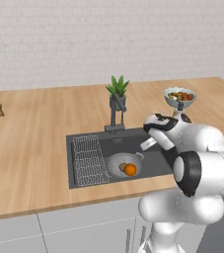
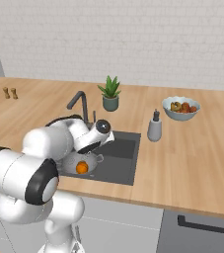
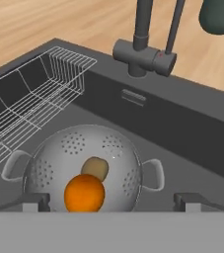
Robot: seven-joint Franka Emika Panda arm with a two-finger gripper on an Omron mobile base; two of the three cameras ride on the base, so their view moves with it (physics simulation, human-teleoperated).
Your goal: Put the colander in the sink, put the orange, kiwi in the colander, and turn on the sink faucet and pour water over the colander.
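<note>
Observations run left to right across the hand view, places given relative to the hand.

Far left of the hand, and beyond it: wire rack, standing along the sink wall, apart from everything else in the basin.

Directly ahead of and below the hand: colander, sitting upright on the sink floor, loop handles out to either side. Inside it, the orange lies nearest the hand; the kiwi is just behind the orange and touches it. Both base views agree: colander in the basin, orange visible inside.

Gripper: the two finger tips stand wide apart at the bottom of the view, one to each side of the colander, nothing between them. Hand is empty and sits above the colander, not touching it.

Ahead and slightly right of the hand: sink faucet, base on the counter edge behind the basin, spout rising out of frame. No water stream visible; faucet judged off.

Progress, as a judgement:
- colander in sink: done
- orange and kiwi in colander: done
- faucet on, water over colander: not yet done

Remaining move likely calls for raising the hand forward to the faucet handle. Whether the spout currently aims over the colander cannot be told.
</note>
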